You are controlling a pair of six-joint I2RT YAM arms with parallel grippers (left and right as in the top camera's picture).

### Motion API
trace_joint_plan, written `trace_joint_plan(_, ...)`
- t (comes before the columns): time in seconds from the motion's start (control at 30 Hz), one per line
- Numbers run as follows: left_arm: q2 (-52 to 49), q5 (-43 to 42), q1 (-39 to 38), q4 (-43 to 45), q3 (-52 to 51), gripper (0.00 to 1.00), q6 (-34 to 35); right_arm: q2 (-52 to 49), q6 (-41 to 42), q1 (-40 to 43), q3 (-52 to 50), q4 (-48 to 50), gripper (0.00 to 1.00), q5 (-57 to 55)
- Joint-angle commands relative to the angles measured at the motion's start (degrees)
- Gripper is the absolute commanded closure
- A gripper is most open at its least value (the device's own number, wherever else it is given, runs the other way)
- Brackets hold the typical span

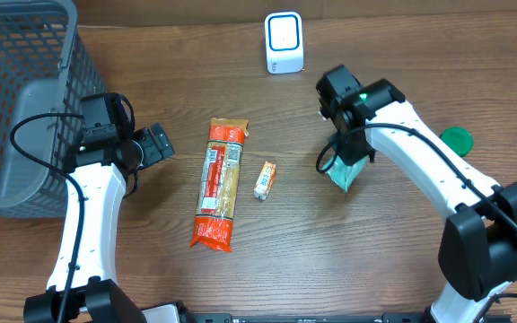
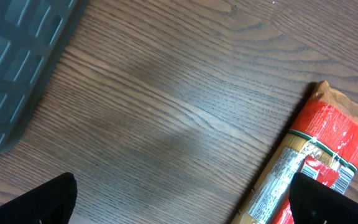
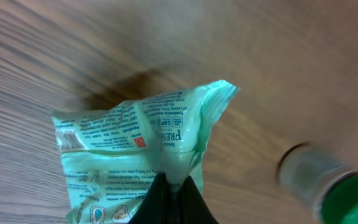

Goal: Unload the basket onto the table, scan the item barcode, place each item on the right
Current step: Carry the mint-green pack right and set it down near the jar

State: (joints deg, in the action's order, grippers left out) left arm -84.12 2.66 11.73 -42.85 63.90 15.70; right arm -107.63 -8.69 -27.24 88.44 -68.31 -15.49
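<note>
A light green printed packet (image 3: 135, 143) hangs above the wooden table with my right gripper (image 3: 174, 186) shut on its edge; overhead, the green packet (image 1: 345, 172) shows just under the right gripper (image 1: 348, 152), right of centre. The white barcode scanner (image 1: 284, 42) stands at the back of the table, up and left of the packet. My left gripper (image 1: 155, 144) is open and empty, hovering left of a long red and yellow pasta packet (image 1: 220, 182). In the left wrist view the pasta packet (image 2: 316, 162) lies by the right fingertip (image 2: 334, 202).
A grey mesh basket (image 1: 16, 99) fills the far left. A small orange and white sachet (image 1: 265, 178) lies between the pasta packet and the green packet. A green-lidded jar (image 1: 457, 139) stands to the right, also seen as a blurred jar (image 3: 334, 186) in the right wrist view.
</note>
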Motion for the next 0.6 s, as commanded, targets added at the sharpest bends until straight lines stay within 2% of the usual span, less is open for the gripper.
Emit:
trace_joint_plan(0.0, 1.0, 0.5, -0.1, 0.0, 0.3, 0.0, -0.9, 0.5, 2.9, 2.4, -5.5, 3.9, 0.96, 0.3)
trace_joint_plan(0.13, 1.0, 0.5, -0.1, 0.0, 0.3, 0.0, -0.9, 0.5, 2.9, 4.1, -9.0, 8.8, 0.96, 0.1)
trace_joint_plan(0.17, 1.0, 0.5, -0.1, 0.0, 0.3, 0.0, -0.9, 0.5, 3.0, 4.4, -9.5, 9.7, 0.92, 0.1)
trace_joint_plan(0.2, 1.0, 0.5, -0.1, 0.0, 0.3, 0.0, -0.9, 0.5, 3.2, 4.7, -9.7, 10.2, 0.84, 0.1)
trace_joint_plan(0.23, 1.0, 0.5, -0.1, 0.0, 0.3, 0.0, -0.9, 0.5, 4.3, 5.0, -9.7, 10.6, 0.63, 0.1)
trace_joint_plan(0.27, 1.0, 0.5, -0.1, 0.0, 0.3, 0.0, -0.9, 0.5, 5.3, 5.2, -9.7, 11.2, 0.51, 0.2)
trace_joint_plan(0.37, 1.0, 0.5, -0.1, 0.0, 0.3, 0.0, -0.9, 0.5, 12.6, 5.4, -9.7, 14.3, 0.41, 0.2)
trace_joint_plan(0.43, 1.0, 0.5, -0.1, 0.0, 0.3, 0.0, -0.9, 0.5, 17.7, 5.4, -9.7, 16.1, 0.39, 2.5)
trace_joint_plan(0.57, 1.0, 0.5, -0.1, 0.0, 0.3, 0.0, -0.9, 0.5, 24.2, 5.1, -9.7, 18.5, 0.41, 14.2)
